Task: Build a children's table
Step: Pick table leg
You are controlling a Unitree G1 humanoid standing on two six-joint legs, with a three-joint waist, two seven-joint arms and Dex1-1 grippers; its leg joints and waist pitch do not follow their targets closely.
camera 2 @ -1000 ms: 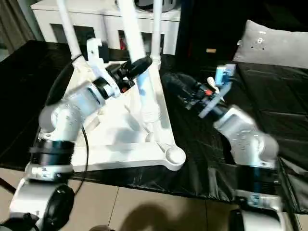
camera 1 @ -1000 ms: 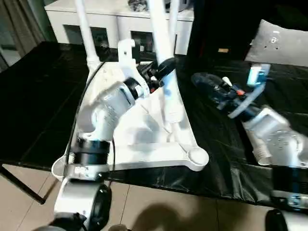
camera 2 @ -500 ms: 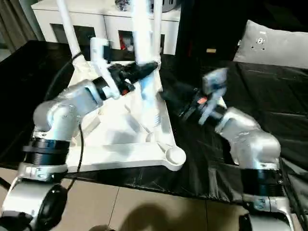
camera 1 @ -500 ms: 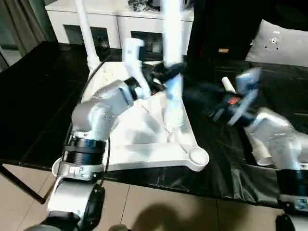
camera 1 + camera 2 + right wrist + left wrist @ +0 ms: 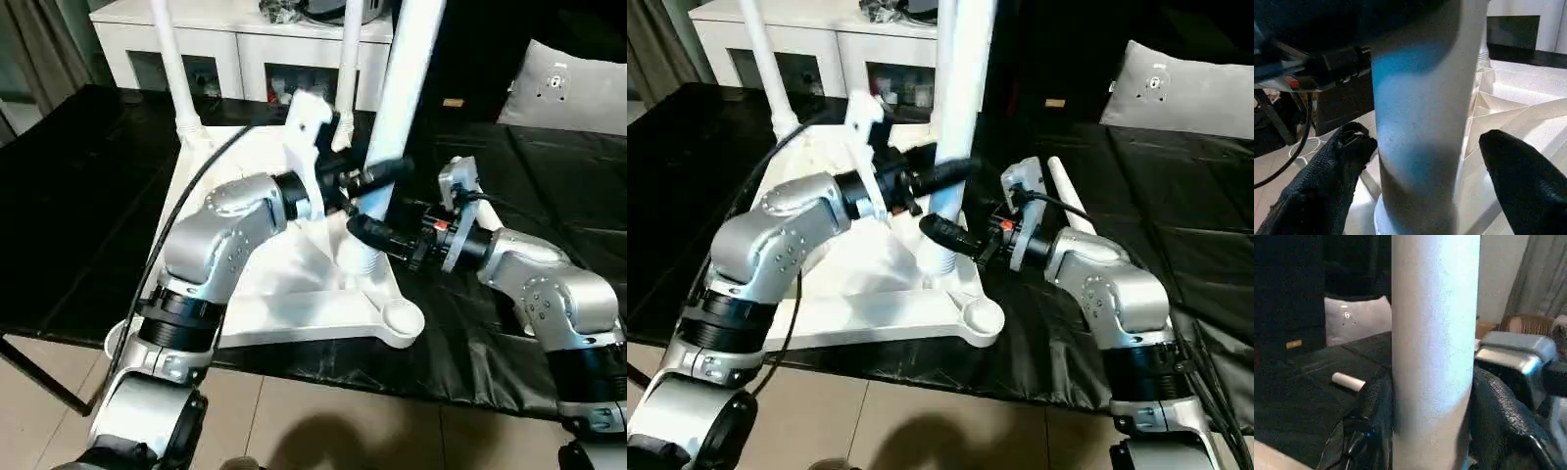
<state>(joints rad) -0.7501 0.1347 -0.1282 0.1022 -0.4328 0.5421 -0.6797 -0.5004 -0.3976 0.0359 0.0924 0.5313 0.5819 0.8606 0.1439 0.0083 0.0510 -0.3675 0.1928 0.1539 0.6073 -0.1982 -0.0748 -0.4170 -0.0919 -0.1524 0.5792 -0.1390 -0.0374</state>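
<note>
Under your left gripper (image 5: 377,176), clamped on the leg (image 5: 397,117), the white tabletop lies; right gripper (image 5: 367,232) straddles the leg, jaws apart.

Black-covered table (image 5: 88,196), upturned white tabletop (image 5: 294,304), loose white leg (image 5: 1070,201) lying beside

Pretty clearly a home, likely a living room. A low white cabinet with glass doors (image 5: 235,54) is set against the back wall, a grey square cushion (image 5: 573,83) is propped on the right, grey curtains (image 5: 34,44) are hung at the left, and beige floor tiles (image 5: 323,421) are laid underneath.
</note>
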